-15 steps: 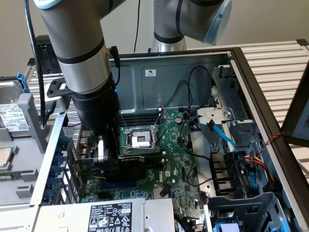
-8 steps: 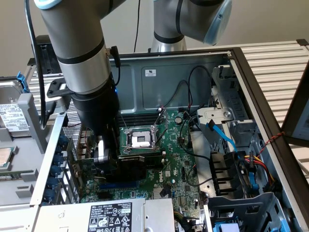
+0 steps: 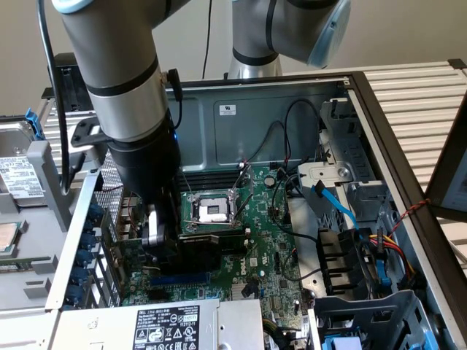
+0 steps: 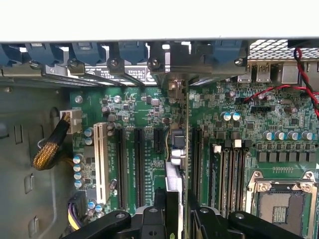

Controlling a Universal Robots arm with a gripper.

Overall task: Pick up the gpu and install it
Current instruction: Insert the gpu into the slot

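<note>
With the end effector [image 4: 176, 204] closed partway on the gpu [image 4: 173, 169], edge-on above the motherboard [image 4: 249, 134], line its lower edge squarely along a black slot [image 4: 139, 169] before pressing straight down.

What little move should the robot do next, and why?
Probably press straight down a little: the gripper holds the card upright on edge, lined up along the long black slots, and I can't tell that it's pushed in yet.

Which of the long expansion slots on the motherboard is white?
The outermost slot, beside the braided cable and farthest from the CPU socket. The other long slots are black.
</note>
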